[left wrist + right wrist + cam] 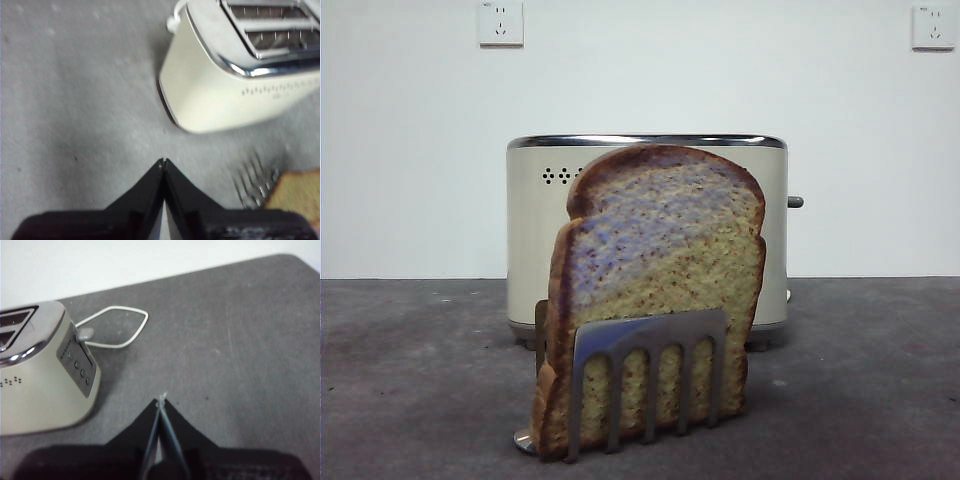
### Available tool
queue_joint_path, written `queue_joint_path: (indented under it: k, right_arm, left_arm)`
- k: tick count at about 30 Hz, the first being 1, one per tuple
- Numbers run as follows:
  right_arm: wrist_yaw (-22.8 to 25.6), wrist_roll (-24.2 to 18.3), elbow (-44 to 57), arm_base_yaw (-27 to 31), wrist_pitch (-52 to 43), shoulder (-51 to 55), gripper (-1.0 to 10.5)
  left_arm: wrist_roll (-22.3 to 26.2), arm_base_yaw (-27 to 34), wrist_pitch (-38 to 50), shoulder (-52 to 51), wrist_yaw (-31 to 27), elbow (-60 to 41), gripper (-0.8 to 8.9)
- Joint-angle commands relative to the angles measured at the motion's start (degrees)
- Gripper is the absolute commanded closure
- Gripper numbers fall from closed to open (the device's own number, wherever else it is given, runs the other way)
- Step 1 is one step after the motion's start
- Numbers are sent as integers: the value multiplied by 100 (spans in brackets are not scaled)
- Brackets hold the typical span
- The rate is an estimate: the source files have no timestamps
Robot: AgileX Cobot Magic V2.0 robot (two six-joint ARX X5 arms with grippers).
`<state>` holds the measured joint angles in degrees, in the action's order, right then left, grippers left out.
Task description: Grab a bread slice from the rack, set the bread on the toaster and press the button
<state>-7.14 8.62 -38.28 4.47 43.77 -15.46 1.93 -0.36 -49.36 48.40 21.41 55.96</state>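
**Bread waiting in the rack, both claws closed and hanging clear**

The slice of bread [660, 290] is standing upright in the rack [645, 375], right in front of the toaster [535, 240] on the grey table [860, 380] — nothing is touching it yet. The left claw [163, 161] is hovering above the table with its jaws pressed together, the toaster's slots off to one side in its view and a corner of the slice just showing at the frame's edge beside the rack's tines. The right claw [161, 401] is likewise shut tip to tip, hanging on the toaster's narrow side, where the button [86, 333] is sticking out above a column of small round controls.

The pick-up looks like the step in hand, and the left claw seems the better placed for it. To do it well, it should be opening its jaws wide before descending, coming down over the domed crust, and closing on the slice's flat faces above the rack's plates — then lifting straight up so the tines do not snag or tear the crumb. A gentle squeeze is probably wise; the bread looks soft.

As for writing, there is a faint mark beneath the toaster's row of vent holes in the left wrist view, but it is too blurred to read. No brand is legible anywhere.
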Motion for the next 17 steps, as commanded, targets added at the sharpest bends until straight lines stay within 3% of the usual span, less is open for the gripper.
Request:
queue_joint_path:
  k: [1,5,17]
  right_arm:
    - [-55,79,-111,0,92,-146,947]
    - [-361,72,-262,0,195,-417,947]
    - [-1805,-33,-468,0,339,-1309,945]
  left_arm:
    - [450,-153,-439,442,22,501,819]
    - [820,-466,-778,1010,13,1040,819]
    - [879,-2087,-1047,1893,4,1440,813]
